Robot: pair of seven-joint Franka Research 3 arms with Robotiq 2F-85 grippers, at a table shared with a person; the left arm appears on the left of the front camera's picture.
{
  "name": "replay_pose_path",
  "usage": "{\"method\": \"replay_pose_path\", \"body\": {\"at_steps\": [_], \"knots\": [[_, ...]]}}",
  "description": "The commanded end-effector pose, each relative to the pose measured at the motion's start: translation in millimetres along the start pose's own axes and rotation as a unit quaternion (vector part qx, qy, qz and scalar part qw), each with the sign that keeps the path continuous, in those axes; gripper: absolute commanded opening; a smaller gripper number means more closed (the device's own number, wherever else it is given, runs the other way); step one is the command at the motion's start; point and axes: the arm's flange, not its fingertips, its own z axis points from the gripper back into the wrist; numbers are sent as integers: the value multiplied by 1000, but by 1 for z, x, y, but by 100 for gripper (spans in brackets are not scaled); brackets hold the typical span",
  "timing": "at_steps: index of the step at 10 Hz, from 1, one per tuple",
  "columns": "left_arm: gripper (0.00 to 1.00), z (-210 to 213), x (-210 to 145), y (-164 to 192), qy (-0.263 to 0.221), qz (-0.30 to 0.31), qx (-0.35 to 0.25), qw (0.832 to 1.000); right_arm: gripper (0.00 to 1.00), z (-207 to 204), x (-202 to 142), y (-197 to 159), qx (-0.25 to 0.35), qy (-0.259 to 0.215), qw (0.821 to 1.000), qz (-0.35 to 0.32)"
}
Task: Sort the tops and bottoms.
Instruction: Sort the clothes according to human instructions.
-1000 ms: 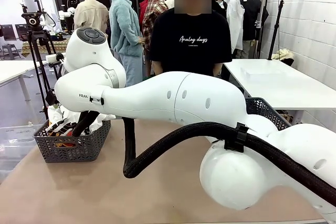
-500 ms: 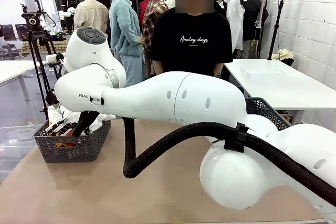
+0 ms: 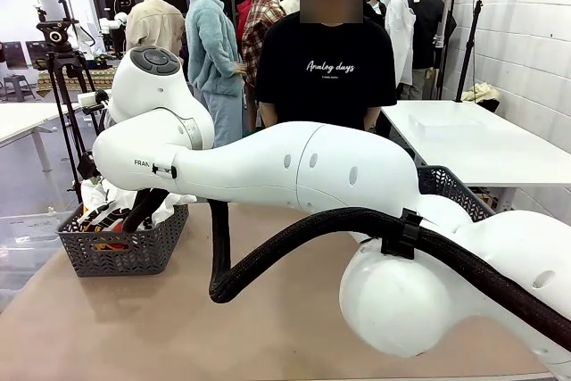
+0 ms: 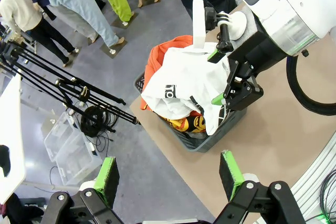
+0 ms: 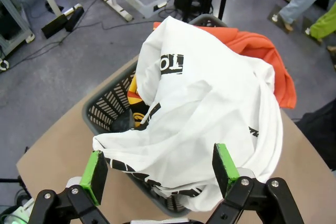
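- Over the last second nothing in the front view has shifted: the arms hold their pose, so sorting has not advanced.
- The right gripper [image 5: 157, 174] hangs spread wide, empty, above the crumpled white top with black print [image 5: 210, 103], heaped in the dark grey plastic basket [image 5: 107, 109] over an orange top [image 5: 262, 51].
- The left gripper [image 4: 167, 178] is released too, farther off.
- Lower garments stay buried; no bottoms can be picked out.

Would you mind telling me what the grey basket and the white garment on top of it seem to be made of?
Grey basket: probably moulded plastic, matte, with a perforated lattice wall. White garment: looks like soft cotton-type jersey, matte, creased and draping over the rim, with black print.
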Motion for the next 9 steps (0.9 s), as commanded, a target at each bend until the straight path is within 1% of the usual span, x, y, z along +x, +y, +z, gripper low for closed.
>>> {"method": "replay_pose_path", "body": {"at_steps": [1, 3, 4, 6, 7, 9], "knots": [[100, 1, 1, 1, 0, 1, 2, 1000, 100, 1, 0, 2, 0, -1, 1000, 5], [100, 1, 1, 1, 0, 1, 2, 1000, 100, 0, 0, 0, 0, 0, 1000, 0], [100, 1, 1, 1, 0, 1, 2, 1000, 100, 36, -6, 3, -29, -6, 1000, -2], [100, 1, 1, 1, 0, 1, 2, 1000, 100, 106, -25, 3, -65, -29, 997, -19], [100, 1, 1, 1, 0, 1, 2, 1000, 100, 146, -40, 0, -89, -55, 994, -41], [100, 1, 1, 1, 0, 1, 2, 1000, 100, 200, -70, -3, -136, -50, 985, -96]]}}
